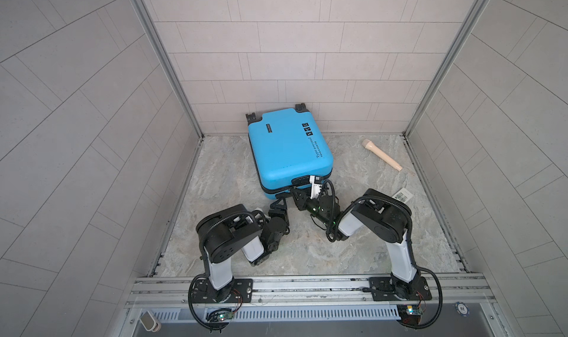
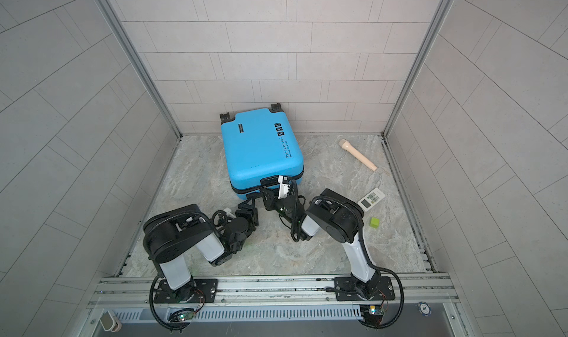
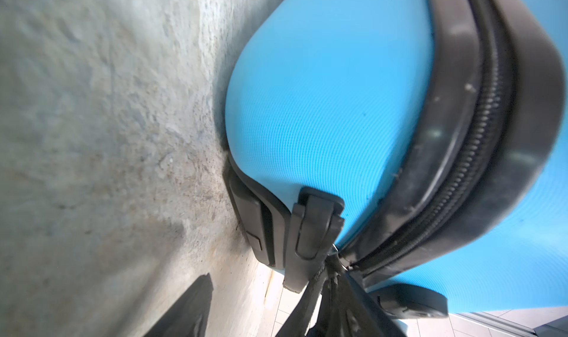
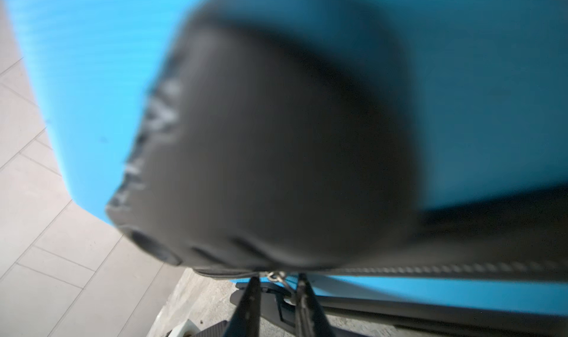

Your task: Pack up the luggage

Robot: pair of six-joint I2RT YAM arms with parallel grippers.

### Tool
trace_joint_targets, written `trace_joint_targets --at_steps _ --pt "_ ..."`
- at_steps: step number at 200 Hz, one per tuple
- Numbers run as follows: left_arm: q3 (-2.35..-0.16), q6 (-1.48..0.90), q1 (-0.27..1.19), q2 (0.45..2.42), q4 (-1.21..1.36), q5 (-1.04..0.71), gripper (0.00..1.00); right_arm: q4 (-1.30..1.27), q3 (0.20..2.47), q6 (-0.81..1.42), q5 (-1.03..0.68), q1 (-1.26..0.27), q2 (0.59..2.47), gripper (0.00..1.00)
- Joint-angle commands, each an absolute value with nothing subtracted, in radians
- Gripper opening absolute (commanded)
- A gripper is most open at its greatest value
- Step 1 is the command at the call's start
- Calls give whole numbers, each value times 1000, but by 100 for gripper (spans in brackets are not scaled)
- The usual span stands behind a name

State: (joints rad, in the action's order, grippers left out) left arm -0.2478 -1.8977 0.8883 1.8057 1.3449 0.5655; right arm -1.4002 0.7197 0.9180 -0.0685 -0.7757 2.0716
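- Luggage (image 1: 285, 148): closed, lying flat on the marbled tabletop (image 1: 368, 243) against the back wall
- Zipper (image 3: 479, 154): visible run meshed shut; contents hidden
- Right gripper (image 4: 278, 289): fingers narrow, flanking the zipper pull (image 4: 277, 276) at the near edge; grip cannot be confirmed
- Left gripper (image 1: 279, 200): fingers wide, empty, just beside that edge
- Judged outstanding: microphone (image 1: 382, 154), remote control (image 2: 371, 199) and green block (image 2: 374, 222) lie outside the luggage

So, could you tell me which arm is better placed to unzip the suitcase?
Probably right: the right end effector straddles the zipper pull at the near edge of the suitcase, while the left end effector stands open nearby.
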Motion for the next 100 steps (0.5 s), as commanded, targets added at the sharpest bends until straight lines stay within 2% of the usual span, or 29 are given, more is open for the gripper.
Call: trace_joint_targets --at_steps 1,60,100 --pt "-232 -1896 884 1787 1342 578 71 -1420 764 944 -26 -770 2095 17" --pt "-229 -1902 884 1792 1342 579 71 -1420 773 962 -28 -770 2086 3" --pt "-235 -1902 855 1781 1343 562 79 -1419 725 935 -30 -763 2026 0"
